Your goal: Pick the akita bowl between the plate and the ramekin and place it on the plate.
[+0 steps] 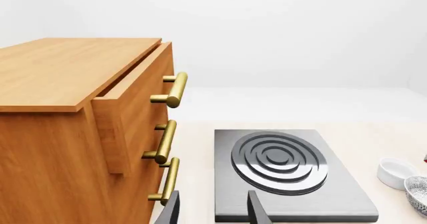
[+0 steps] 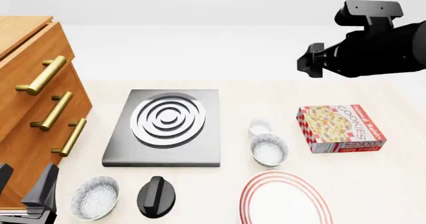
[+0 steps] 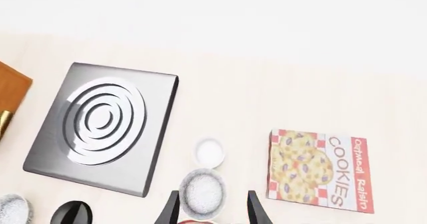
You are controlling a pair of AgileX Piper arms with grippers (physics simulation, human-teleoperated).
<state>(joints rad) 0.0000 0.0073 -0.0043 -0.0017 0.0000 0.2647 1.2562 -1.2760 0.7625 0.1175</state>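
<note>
The red-ringed plate (image 2: 285,199) lies at the worktop's near edge, and the akita bowl (image 2: 269,149) sits just behind it, with the white ramekin (image 2: 260,126) just beyond. The right tool (image 3: 213,206) hangs above the bowl, spread wide and empty. The left tool (image 1: 213,209) is open too. The bowl looks rigid, glazed and probably slippery, so pinching its rim wall seems safest.
</note>
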